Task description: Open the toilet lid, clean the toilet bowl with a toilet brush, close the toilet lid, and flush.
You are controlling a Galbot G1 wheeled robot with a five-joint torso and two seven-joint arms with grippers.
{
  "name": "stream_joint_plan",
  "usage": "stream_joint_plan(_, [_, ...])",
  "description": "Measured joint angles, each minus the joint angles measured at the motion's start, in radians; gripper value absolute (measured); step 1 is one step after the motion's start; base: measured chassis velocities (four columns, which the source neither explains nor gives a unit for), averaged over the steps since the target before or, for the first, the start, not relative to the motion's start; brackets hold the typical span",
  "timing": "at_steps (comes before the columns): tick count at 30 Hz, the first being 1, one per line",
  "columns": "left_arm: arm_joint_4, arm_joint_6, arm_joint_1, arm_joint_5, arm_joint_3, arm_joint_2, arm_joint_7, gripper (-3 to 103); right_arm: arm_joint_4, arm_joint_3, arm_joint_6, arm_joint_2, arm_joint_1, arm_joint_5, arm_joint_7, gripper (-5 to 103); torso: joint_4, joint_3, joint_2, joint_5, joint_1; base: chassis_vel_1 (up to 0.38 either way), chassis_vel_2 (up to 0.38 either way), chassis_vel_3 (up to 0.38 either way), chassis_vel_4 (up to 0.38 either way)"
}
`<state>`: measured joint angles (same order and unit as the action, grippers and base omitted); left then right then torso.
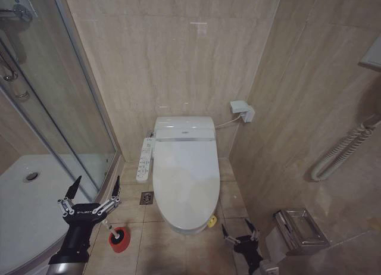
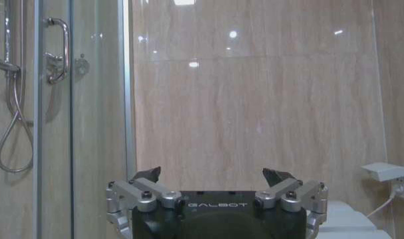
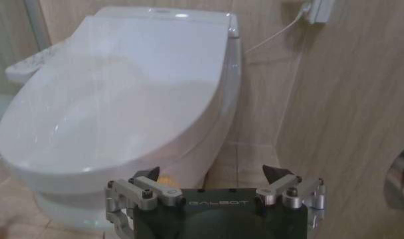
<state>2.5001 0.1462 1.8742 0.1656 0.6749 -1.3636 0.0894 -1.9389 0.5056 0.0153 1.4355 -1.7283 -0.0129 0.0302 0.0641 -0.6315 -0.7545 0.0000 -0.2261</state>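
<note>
**Currently: lid shut, right gripper nearest its front rim**

Toilet lid [image 1: 186, 183]: recorded as closed, lying flat over the bowl, so the toilet bowl itself is covered. Its long axis runs from the tank at the wall straight toward the robot. From the right gripper [image 1: 240, 231] it lies ahead and to the left; the front rim is just beside that gripper. In the right wrist view the lid [image 3: 122, 94] is seen rising away just beyond the fingertips.

Yellow cord loop [image 1: 211, 221]: noted at the lid's front rim, on the side toward the right gripper, near its fingertips but apart from them. This is judged the likeliest pull point for lifting.

Right gripper: fingers spread wide, nothing held, low beside the front of the toilet.

Left gripper [image 1: 94, 188]: fingers likewise spread wide and empty, well to the lid's left, by the shower glass.

Toilet brush [image 1: 112, 228]: standing in the red holder cup [image 1: 118, 238], just below the left gripper, untouched.
</note>
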Motion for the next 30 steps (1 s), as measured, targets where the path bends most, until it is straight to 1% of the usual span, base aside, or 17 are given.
stream_joint_plan(6, [0.0, 0.0, 0.0, 0.0, 0.0, 0.0, 0.0, 100, 0.073, -0.036, 0.0, -0.003, 0.061, 0.018, -0.001, 100, -0.0001, 0.0, 0.0, 0.0001, 0.0, 0.0, 0.0, 0.0, 0.0])
stream_joint_plan(13, [0.0, 0.0, 0.0, 0.0, 0.0, 0.0, 0.0, 100, 0.157, -0.047, -0.012, -0.018, 0.129, 0.026, -0.002, 100, 0.0, 0.0, 0.0, 0.0, 0.0, 0.0, 0.0, 0.0, 0.0])
stream_joint_plan(20, [0.0, 0.0, 0.0, 0.0, 0.0, 0.0, 0.0, 100, 0.283, -0.053, -0.067, -0.028, 0.205, 0.06, 0.0, 100, -0.0001, 0.0, 0.0, 0.0001, 0.0, 0.0, 0.0, 0.0, 0.0])
stream_joint_plan(30, [0.0, 0.0, 0.0, 0.0, 0.0, 0.0, 0.0, 100, 0.393, -0.06, -0.085, -0.01, 0.29, 0.075, -0.01, 100, -0.0001, 0.0, 0.0, 0.0001, 0.0, 0.0, 0.0, 0.0, 0.0])
